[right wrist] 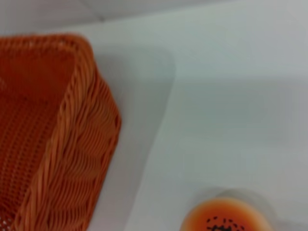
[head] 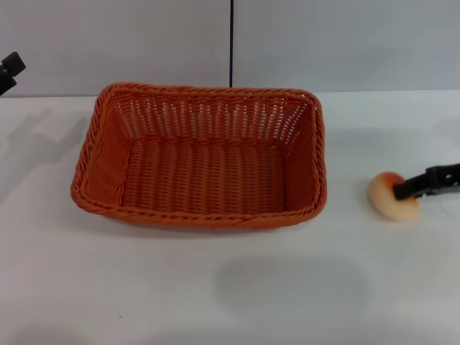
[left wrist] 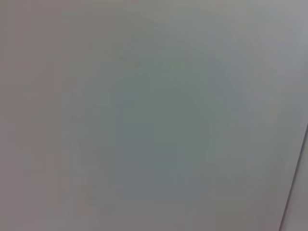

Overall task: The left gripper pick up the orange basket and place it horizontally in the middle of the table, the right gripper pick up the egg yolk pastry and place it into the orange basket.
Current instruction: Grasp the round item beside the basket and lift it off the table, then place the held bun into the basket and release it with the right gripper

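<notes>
Noting for you: right gripper (head: pixel 399 191) at the egg yolk pastry (head: pixel 392 197) on table (head: pixel 230 287), right of orange basket (head: pixel 201 154), fingers' state can't tell; basket lies to gripper's left w/ long axis crosswise; left gripper (head: pixel 8 70) parked far left.

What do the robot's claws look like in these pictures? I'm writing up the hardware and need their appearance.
Only small parts show, both in the head view. The right claw is a slim, matte black piece with angular, blocky segments behind its tip. The left claw shows as a small blocky black shape at the picture's edge. No cables, markings or arm links are visible.
</notes>
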### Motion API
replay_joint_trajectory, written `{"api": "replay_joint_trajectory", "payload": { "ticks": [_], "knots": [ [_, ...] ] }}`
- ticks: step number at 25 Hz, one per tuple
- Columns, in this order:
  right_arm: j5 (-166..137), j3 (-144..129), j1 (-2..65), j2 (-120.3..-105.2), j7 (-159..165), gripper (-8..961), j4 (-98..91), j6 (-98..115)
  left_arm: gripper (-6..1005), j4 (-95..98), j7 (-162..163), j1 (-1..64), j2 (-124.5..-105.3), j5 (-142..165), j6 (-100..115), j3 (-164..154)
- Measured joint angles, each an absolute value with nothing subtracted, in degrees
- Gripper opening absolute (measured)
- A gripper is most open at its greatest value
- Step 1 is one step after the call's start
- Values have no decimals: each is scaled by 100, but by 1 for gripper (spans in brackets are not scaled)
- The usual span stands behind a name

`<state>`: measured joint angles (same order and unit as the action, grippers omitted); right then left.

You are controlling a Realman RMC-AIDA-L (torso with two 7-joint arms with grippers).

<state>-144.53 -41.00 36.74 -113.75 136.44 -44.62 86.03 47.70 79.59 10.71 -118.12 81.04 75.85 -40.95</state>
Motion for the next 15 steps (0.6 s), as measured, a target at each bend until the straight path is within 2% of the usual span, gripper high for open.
{"api": "replay_joint_trajectory", "payload": {
  "ticks": [4,10,15],
  "knots": [
    [-14089,-4050,3401,-11394,13675,300,-5105,8866,806,4721,7956,1081,-11805,8103,7584,-4069],
    [-13585,-3563,3040,-11458,13844,182,-6289,9428,806,4701,7954,1069,-11803,8103,7586,-4060],
    [-12795,-3354,3060,-11464,13828,141,-6808,9994,806,4686,7953,1108,-11806,8102,7593,-4069]
  ]
}}
